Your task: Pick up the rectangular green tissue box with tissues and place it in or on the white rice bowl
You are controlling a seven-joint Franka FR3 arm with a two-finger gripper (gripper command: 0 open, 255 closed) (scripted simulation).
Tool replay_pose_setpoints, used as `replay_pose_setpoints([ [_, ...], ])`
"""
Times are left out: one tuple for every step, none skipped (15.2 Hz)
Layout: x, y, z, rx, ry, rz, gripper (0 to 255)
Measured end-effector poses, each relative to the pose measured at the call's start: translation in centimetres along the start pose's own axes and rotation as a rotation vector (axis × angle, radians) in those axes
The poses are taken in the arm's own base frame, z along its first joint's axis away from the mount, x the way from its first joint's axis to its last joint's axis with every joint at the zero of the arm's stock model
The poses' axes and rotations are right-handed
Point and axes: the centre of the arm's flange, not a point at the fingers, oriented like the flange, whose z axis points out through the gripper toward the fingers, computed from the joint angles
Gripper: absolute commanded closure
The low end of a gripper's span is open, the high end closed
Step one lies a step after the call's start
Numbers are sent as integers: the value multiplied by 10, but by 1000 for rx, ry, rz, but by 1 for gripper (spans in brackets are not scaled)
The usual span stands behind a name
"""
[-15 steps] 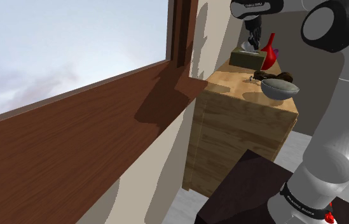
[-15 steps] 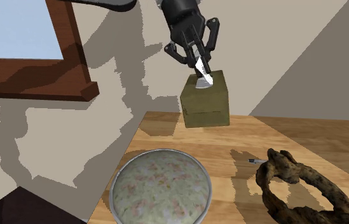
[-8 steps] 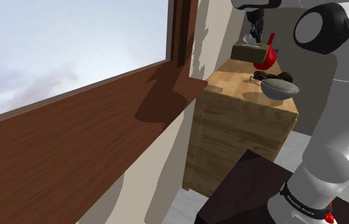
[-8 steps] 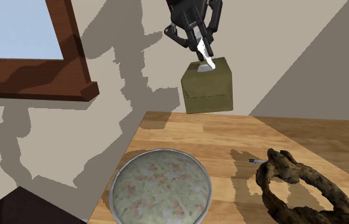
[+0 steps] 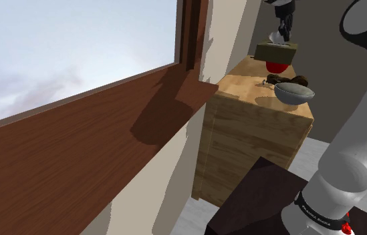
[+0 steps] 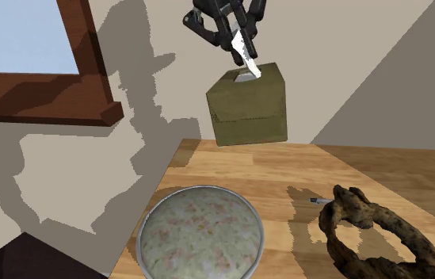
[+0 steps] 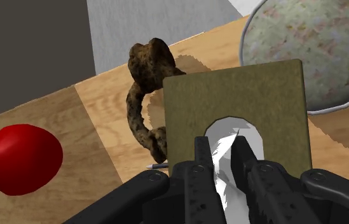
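An olive-green tissue box [image 6: 249, 111] hangs in the air above the wooden cabinet top [image 6: 287, 170], slightly tilted. My gripper [image 6: 242, 47] is shut on the white tissue [image 6: 247, 62] sticking out of its top opening. In the wrist view the two fingers [image 7: 203, 156] pinch the tissue [image 7: 227, 153] over the box [image 7: 236, 95]. The bowl [image 6: 200, 234], grey-rimmed with a mottled green and pink inside, sits below and nearer the cabinet's front edge. From the shoulder view the box [image 5: 277, 51] floats under the gripper [image 5: 283, 35], behind the bowl [image 5: 294, 93].
A brown knotted ring [image 6: 374, 234] lies beside the bowl, with a small pen-like item [image 6: 316, 203] next to it. A red rounded object [image 7: 17, 159] stands on the cabinet [image 5: 255, 127] behind the box. A wooden window frame [image 5: 108, 127] and wall flank the cabinet.
The box has risen off the cabinet top, hanging by its tissue. It has shifted toward the bowl and tilted a little.
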Motion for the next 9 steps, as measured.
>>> replay_pose_setpoints([
  [-13,1,-1,0,0,0,255],
  [-29,2,-2,1,0,0,255],
  [-41,2,-1,0,0,1,255],
  [-54,4,-2,1,0,1,255],
  [-68,2,-1,0,0,1,255],
  [-80,0,-1,1,0,1,255],
  [-91,0,0,1,0,1,255],
  [-104,-1,1,1,0,0,255],
  [-117,0,1,1,0,1,255],
])
